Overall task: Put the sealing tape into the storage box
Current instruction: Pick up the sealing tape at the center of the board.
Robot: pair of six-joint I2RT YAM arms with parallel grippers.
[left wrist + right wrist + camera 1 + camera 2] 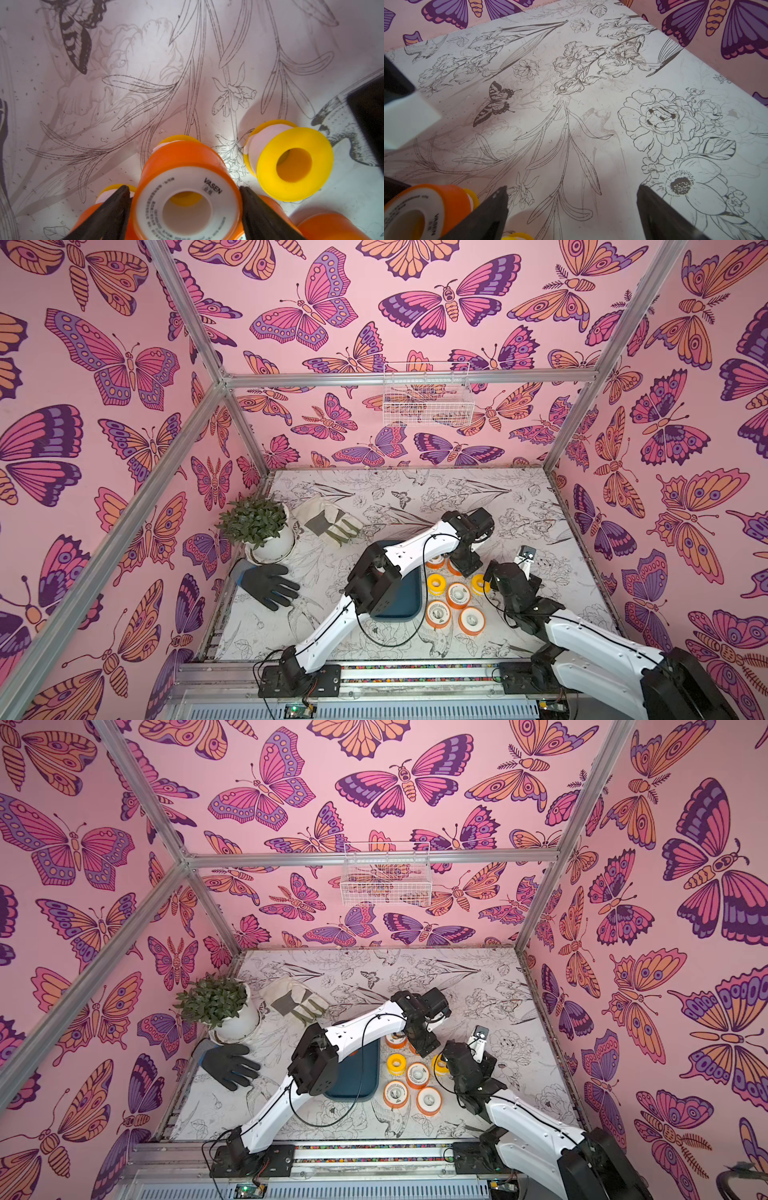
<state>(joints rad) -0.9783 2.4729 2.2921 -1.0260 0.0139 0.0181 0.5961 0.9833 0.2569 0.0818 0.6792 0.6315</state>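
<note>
plant (257,524), black glove (268,583), pale glove (330,520), basket (428,396)

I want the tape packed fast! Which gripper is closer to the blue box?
Left. The left gripper straddles an orange spool near the box; the right gripper is over bare table, farther out past the spools.

My floral table (519,497) bears the storage box (409,593); sealing tape (458,594) just right of it; black glove (266,583), potted plant (270,545), pale gloves (332,520) to its left.
</note>
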